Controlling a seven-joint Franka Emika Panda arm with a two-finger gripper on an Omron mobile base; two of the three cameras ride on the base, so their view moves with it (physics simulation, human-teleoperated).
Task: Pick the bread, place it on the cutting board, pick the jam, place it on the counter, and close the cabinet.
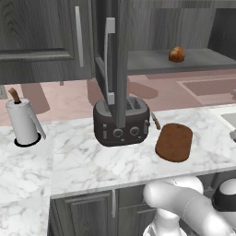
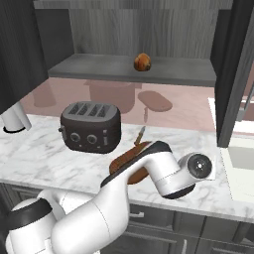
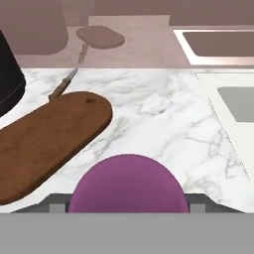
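Note:
The bread (image 1: 176, 54) (image 2: 142, 62), a small golden-brown roll, sits on the shelf inside the open cabinet (image 1: 110, 55), whose doors (image 2: 235, 74) stand swung out. On the marble counter (image 1: 92, 161) (image 3: 163, 119) right of the toaster lies the reddish-brown cutting board (image 1: 174, 142) (image 2: 124, 161) (image 3: 44, 144), with nothing on it. The purple jam (image 3: 128, 186) sits right at my gripper (image 3: 128, 204), which is shut on it just above the counter, to the board's right. The jar hides the fingertips.
A dark toaster (image 1: 121, 122) (image 2: 91, 126) stands left of the board. A paper towel roll (image 1: 23, 122) is at the far left. A sink (image 3: 218, 44) (image 2: 243, 158) lies to the right. Bare marble lies ahead of the gripper.

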